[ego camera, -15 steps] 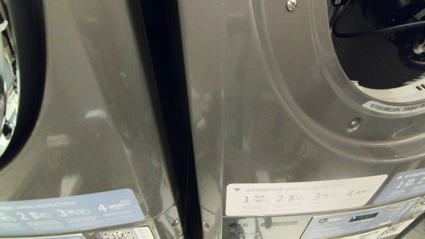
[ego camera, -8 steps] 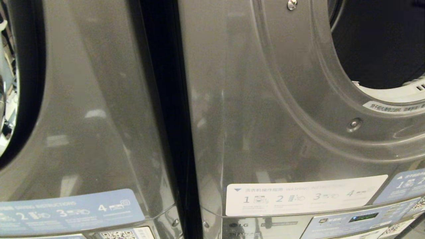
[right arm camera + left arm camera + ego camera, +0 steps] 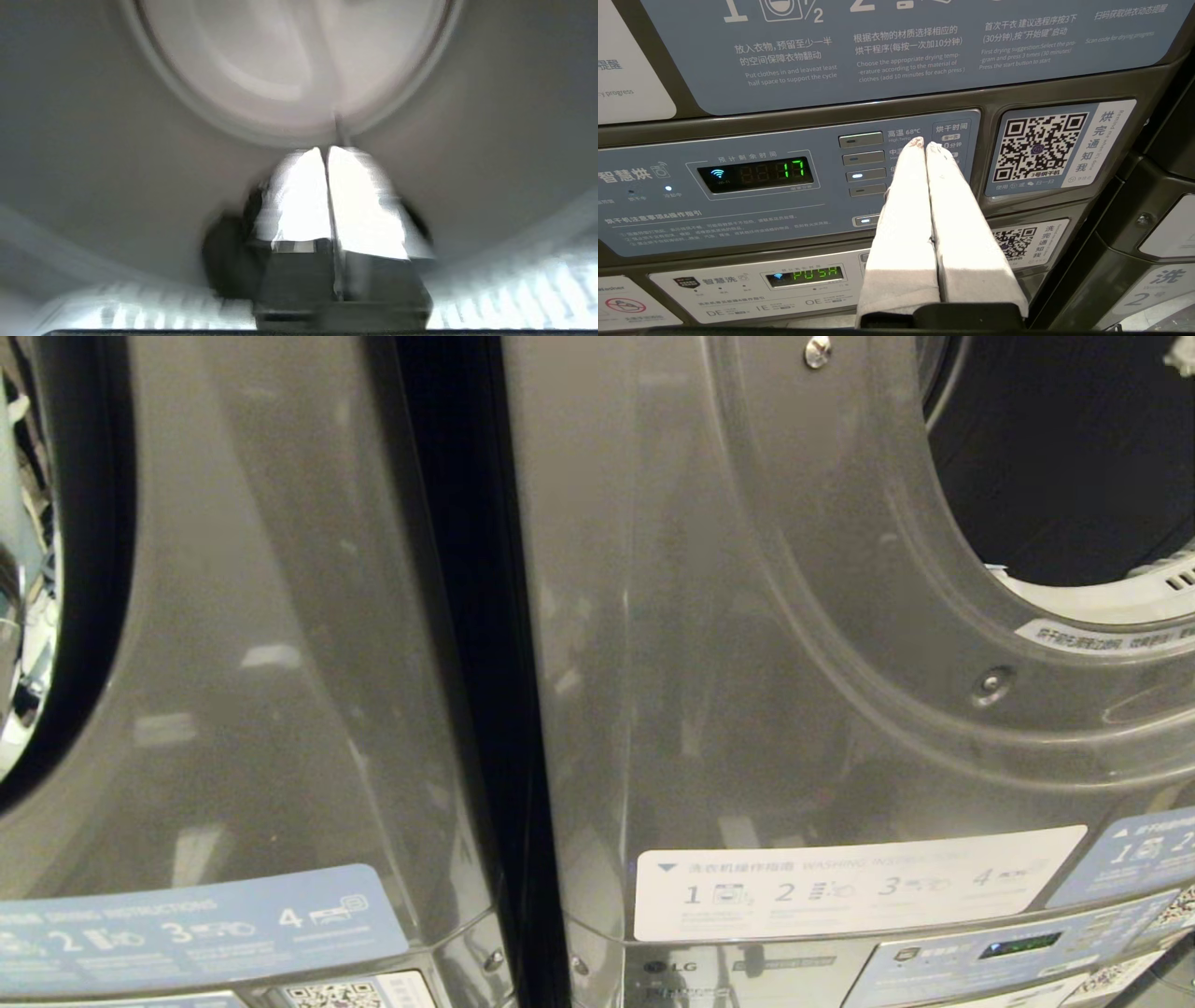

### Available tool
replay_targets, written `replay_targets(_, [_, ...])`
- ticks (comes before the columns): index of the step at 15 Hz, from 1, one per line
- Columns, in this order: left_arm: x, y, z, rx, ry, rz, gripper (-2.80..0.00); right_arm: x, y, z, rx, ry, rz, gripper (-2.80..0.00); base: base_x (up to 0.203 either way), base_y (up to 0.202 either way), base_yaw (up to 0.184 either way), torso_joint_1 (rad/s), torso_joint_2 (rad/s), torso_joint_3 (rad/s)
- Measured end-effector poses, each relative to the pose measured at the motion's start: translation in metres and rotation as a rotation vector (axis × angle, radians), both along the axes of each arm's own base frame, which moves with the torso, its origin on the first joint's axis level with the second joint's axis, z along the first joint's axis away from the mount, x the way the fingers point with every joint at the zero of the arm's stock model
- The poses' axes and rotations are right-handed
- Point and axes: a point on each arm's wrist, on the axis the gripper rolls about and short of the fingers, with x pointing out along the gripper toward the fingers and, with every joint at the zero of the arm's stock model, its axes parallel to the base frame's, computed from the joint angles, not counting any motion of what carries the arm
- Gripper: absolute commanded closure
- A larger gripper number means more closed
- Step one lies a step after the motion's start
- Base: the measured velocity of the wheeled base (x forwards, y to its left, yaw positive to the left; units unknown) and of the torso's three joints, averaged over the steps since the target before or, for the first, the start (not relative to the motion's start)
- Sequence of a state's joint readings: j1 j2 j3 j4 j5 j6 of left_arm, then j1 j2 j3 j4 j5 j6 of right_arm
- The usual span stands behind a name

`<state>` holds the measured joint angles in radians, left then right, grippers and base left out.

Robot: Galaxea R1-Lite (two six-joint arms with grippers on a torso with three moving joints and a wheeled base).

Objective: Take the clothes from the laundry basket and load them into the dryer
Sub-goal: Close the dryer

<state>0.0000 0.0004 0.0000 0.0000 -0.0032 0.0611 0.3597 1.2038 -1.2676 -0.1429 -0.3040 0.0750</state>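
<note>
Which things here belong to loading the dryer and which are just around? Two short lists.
Job:
dryer, opening uncovered
right gripper, shut, inside the drum
left gripper, shut, parked before the control panel

Just around:
neighbouring machine
instruction sticker
QR code

Dryer (image 3: 747,616) front, dark grey, stands close beside a like grey machine (image 3: 280,616) with a dark gap between; its round opening (image 3: 1074,476) shows a dark drum interior, and a white instruction sticker (image 3: 859,882) lies on the panel below.
</note>
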Motion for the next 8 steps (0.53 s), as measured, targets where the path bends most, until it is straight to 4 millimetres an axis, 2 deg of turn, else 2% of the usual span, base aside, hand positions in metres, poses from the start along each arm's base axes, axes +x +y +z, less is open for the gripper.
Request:
replay_targets(2, [0.0, 0.0, 0.0, 0.0, 0.0, 0.0, 0.0, -0.034, -0.013, -0.032, -0.025, 0.068, 0.0, 0.0, 0.0, 0.0, 0.0, 0.0, 0.0, 0.0])
replay_targets(4, [0.0, 0.0, 0.0, 0.0, 0.0, 0.0, 0.0, -0.068, -0.027, -0.074, -0.06, 0.165, -0.011, 0.0, 0.0, 0.0, 0.0, 0.0, 0.0, 0.0])
replay_targets(6, [0.0, 0.0, 0.0, 0.0, 0.0, 0.0, 0.0, -0.092, -0.037, -0.13, -0.106, 0.291, -0.027, 0.0, 0.0, 0.0, 0.0, 0.0, 0.0, 0.0])
replay_targets(8, [0.0, 0.0, 0.0, 0.0, 0.0, 0.0, 0.0, -0.106, -0.043, -0.184, -0.154, 0.387, -0.057, 0.0, 0.0, 0.0, 0.0, 0.0, 0.0, 0.0])
